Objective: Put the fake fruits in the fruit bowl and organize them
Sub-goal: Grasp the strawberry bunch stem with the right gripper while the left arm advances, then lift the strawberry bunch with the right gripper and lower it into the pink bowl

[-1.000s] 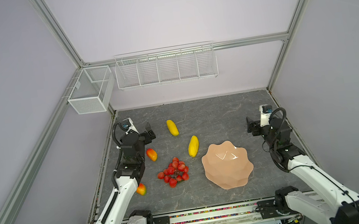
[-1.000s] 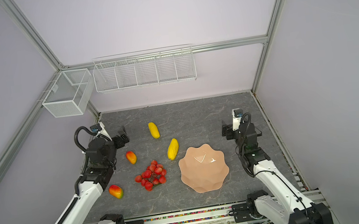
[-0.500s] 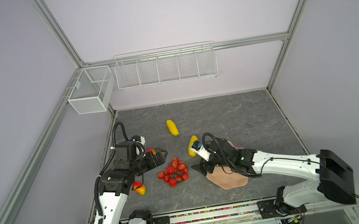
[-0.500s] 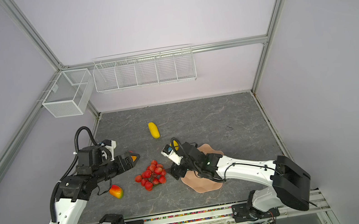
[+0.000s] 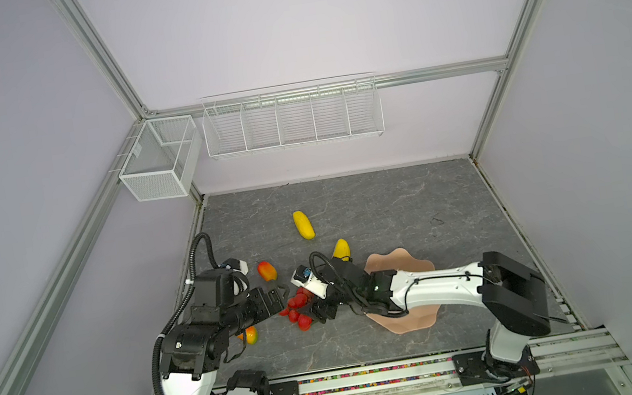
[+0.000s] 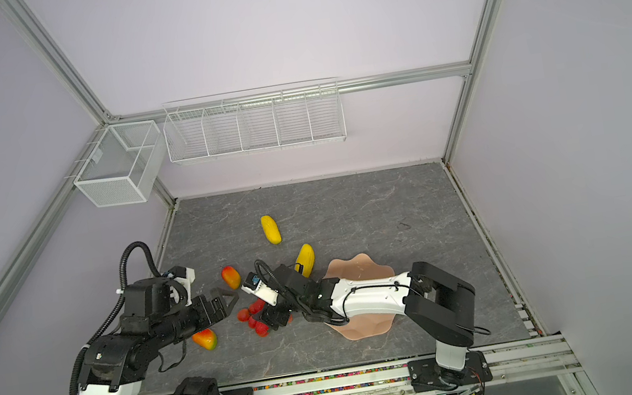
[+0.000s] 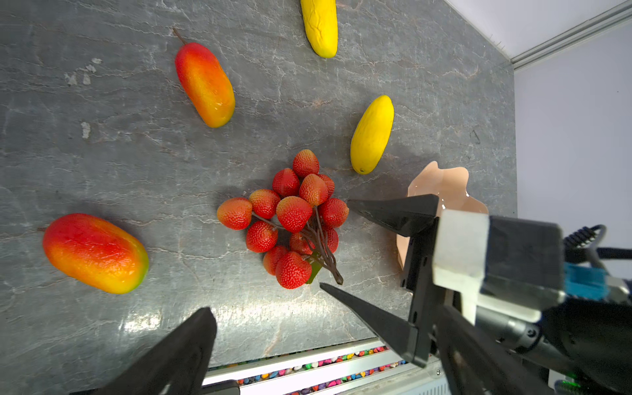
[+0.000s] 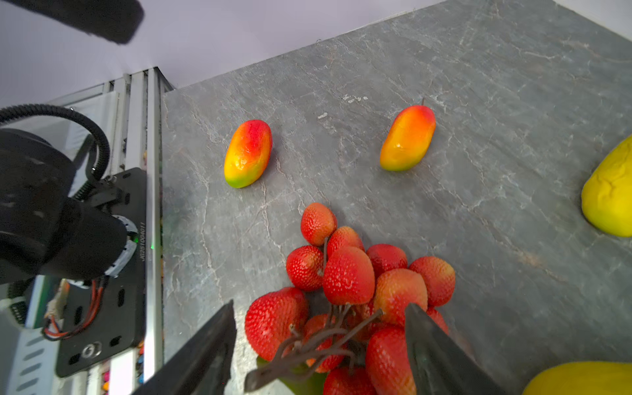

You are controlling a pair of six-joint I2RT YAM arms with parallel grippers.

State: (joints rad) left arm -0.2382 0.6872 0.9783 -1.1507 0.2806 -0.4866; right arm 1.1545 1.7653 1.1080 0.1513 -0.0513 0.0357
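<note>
The red berry cluster (image 5: pixel 296 310) (image 6: pixel 254 320) lies on the grey table. My right gripper (image 8: pixel 319 342) reaches across the peach-pink fruit bowl (image 5: pixel 403 262) and stands open, its fingers on either side of the cluster's (image 8: pixel 349 277) stem end. Just left of the berries my left gripper (image 5: pixel 280 296) hangs open and empty. Two mango-like fruits (image 5: pixel 266 270) (image 5: pixel 250 335) lie at the left. Two yellow fruits (image 5: pixel 304 225) (image 5: pixel 341 249) lie behind the cluster. The right arm hides the bowl's middle.
Two white wire baskets (image 5: pixel 293 120) (image 5: pixel 158 162) hang on the back and left walls. The rail with coloured beads (image 5: pixel 372 371) runs along the table's front edge. The far half of the table (image 5: pixel 391 204) holds only the far yellow fruit.
Both arms left their folded poses at the table's sides. The right arm swung over the bowl to the berries and its jaws narrowed a little. The left arm reached toward the cluster.
</note>
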